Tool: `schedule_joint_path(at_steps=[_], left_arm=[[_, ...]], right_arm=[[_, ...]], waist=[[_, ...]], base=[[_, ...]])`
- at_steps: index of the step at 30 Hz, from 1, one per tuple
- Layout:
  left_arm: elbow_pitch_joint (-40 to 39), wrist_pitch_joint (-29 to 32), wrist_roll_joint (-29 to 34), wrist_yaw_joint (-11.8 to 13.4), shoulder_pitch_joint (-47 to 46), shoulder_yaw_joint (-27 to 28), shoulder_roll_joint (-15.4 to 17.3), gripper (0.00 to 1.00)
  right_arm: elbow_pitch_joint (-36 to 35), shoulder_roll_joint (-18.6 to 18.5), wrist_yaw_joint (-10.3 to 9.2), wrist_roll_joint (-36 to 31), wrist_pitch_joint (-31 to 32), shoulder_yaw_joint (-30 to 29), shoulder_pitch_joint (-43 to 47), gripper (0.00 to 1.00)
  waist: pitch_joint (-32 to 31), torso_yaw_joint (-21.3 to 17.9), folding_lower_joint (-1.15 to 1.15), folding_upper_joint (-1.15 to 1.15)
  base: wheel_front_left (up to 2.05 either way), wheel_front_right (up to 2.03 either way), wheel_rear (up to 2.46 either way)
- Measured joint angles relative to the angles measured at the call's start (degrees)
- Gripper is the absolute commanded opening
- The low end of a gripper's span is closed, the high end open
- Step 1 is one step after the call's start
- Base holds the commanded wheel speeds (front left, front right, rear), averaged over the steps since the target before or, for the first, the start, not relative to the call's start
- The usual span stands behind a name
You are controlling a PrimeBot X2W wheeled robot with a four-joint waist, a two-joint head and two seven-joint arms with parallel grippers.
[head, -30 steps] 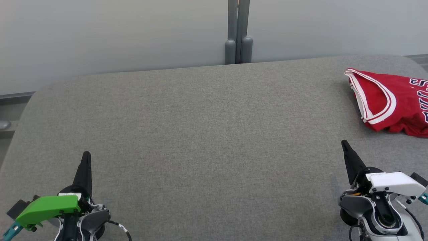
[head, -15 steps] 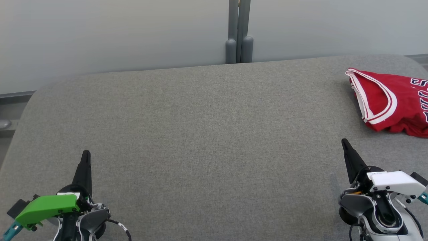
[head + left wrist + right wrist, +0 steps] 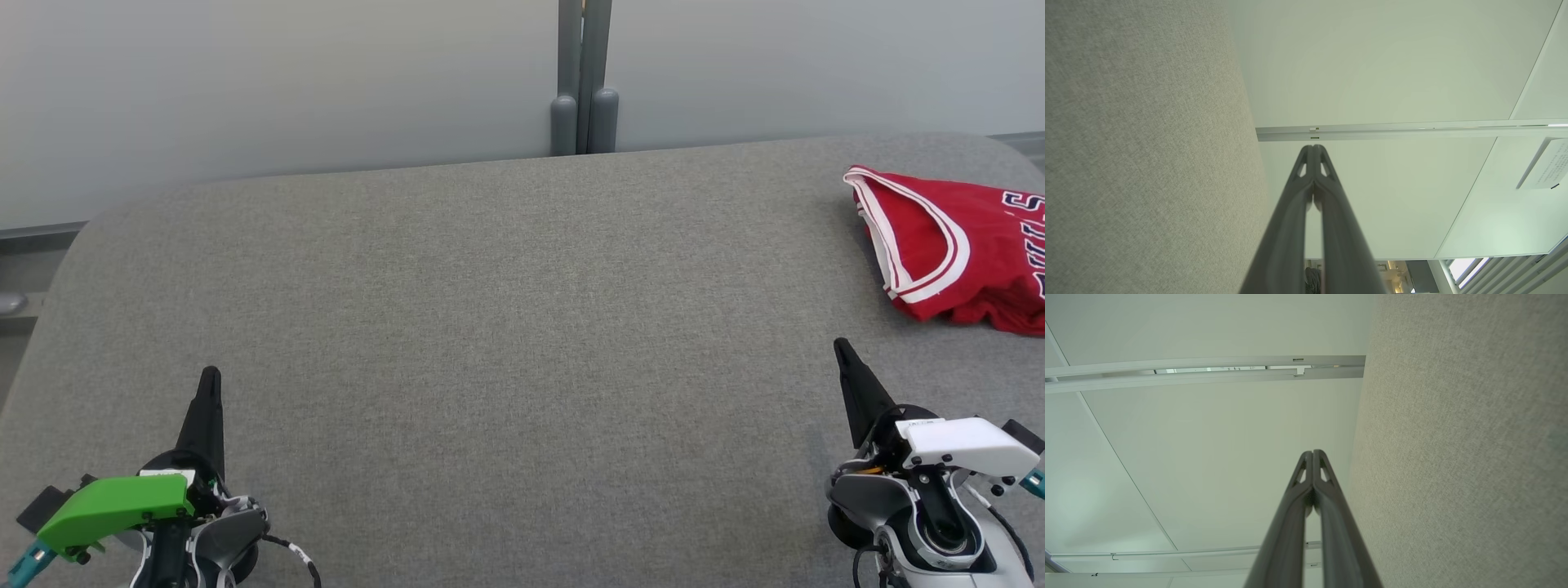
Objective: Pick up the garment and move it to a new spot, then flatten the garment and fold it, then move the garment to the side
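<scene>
Red sleeveless fabric jersey (image 3: 988,224) — white stripes edging its openings, dark blue letters outlined in white. Under it, a heathered grey woven fabric tabletop (image 3: 490,327). The black-fingered left gripper (image 3: 210,377) wears a bright green plastic cover (image 3: 114,505) — the right gripper (image 3: 839,348), black too, a white plastic cover (image 3: 963,437).

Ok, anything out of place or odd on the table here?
Only the red jersey: it lies rumpled at the far right of the grey table, cut off by the head view's edge, hem bunched. The left gripper and right gripper are shut and apart from it. Nothing looks damaged.
</scene>
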Motion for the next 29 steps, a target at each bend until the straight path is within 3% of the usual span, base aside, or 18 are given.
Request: schedule_joint_path(at_steps=[29], left_arm=[[0.0,0.0,0.0,0.0,0.0,0.0,0.0,0.0]], right_arm=[[0.0,0.0,0.0,0.0,0.0,0.0,-0.01,0.0]], waist=[[0.0,0.0,0.0,0.0]], base=[[0.0,0.0,0.0]])
